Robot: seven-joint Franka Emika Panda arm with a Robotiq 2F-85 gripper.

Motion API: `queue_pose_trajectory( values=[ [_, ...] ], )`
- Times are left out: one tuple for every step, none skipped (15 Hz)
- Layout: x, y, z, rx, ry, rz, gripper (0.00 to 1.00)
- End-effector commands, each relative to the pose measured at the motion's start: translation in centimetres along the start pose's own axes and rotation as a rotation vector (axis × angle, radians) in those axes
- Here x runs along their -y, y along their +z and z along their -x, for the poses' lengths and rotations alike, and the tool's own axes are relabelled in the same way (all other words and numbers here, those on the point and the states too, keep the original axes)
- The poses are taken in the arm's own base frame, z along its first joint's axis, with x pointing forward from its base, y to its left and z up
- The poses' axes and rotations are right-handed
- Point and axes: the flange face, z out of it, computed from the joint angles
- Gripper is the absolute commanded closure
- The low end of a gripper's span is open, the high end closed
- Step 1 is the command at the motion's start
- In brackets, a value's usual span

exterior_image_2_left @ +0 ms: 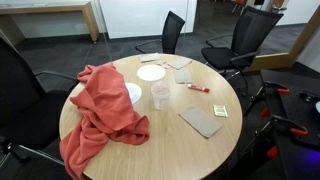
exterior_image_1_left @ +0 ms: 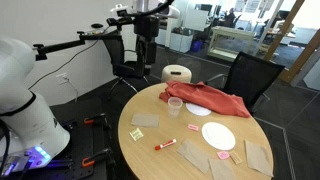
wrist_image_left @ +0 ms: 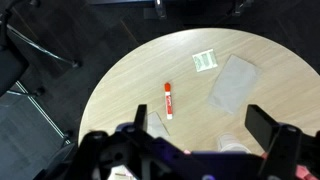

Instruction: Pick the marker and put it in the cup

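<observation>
The marker (wrist_image_left: 168,100) lies flat on the round wooden table (wrist_image_left: 130,80), near the cup (exterior_image_1_left: 175,106) but apart from it, so lower your gripper (wrist_image_left: 200,140), spread wide and empty high above, until its fingers straddle the barrel crosswise.

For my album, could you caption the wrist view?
Open gripper hovers high above a round wooden table where a red marker lies.
</observation>
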Motion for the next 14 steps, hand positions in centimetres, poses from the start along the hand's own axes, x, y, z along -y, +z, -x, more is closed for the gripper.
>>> queue_pose_trajectory(
  values=[
    [0.0, 0.0, 0.0, 0.001, 0.000, 0.000, 0.00],
    [0.0, 0.0, 0.0, 0.001, 0.000, 0.000, 0.00],
    [0.0, 0.0, 0.0, 0.001, 0.000, 0.000, 0.00],
    [0.0, 0.0, 0.0, 0.001, 0.000, 0.000, 0.00],
    [0.0, 0.0, 0.0, 0.001, 0.000, 0.000, 0.00],
    [0.0, 0.0, 0.0, 0.001, 0.000, 0.000, 0.00],
    [0.1, 0.3, -0.2, 0.002, 0.004, -0.004, 0.00],
    [0.1, 0.7, -0.5, 0.001, 0.012, -0.007, 0.00],
    [0.0, 1.2, -0.8, -0.002, 0.023, -0.005, 0.00],
    [-0.2, 2.0, -1.2, 0.002, 0.026, -0.007, 0.00],
    [-0.3, 2.6, -1.6, -0.003, 0.030, -0.009, 0.00],
    [-0.4, 3.5, -2.0, -0.007, 0.031, -0.007, 0.00],
    [-0.5, 4.6, -2.5, -0.018, 0.039, -0.004, 0.00],
    [-0.7, 5.6, -3.0, -0.020, 0.041, -0.008, 0.00]
  ],
)
